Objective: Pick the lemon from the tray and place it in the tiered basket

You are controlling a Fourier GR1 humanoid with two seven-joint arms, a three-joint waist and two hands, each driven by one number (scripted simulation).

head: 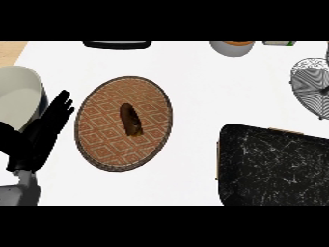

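A round tray [95,140] with an orange diamond pattern lies left of the middle of the white counter. On its middle lies one small oblong thing [130,119], dark brown rather than lemon yellow. The wire tiered basket [316,89] stands at the right edge, toward the back, partly cut off. My left hand [33,137] shows at the left, just beside the tray's left rim, fingers straight and pointing up, holding nothing. It overlaps the rim of a big bowl. The right hand does not show.
A large pale bowl [6,96] sits at the far left. A black marbled slab [281,169] fills the lower right. Along the back edge are a dark flat object [117,45], a small grey bowl [232,48] and a small carton [279,43].
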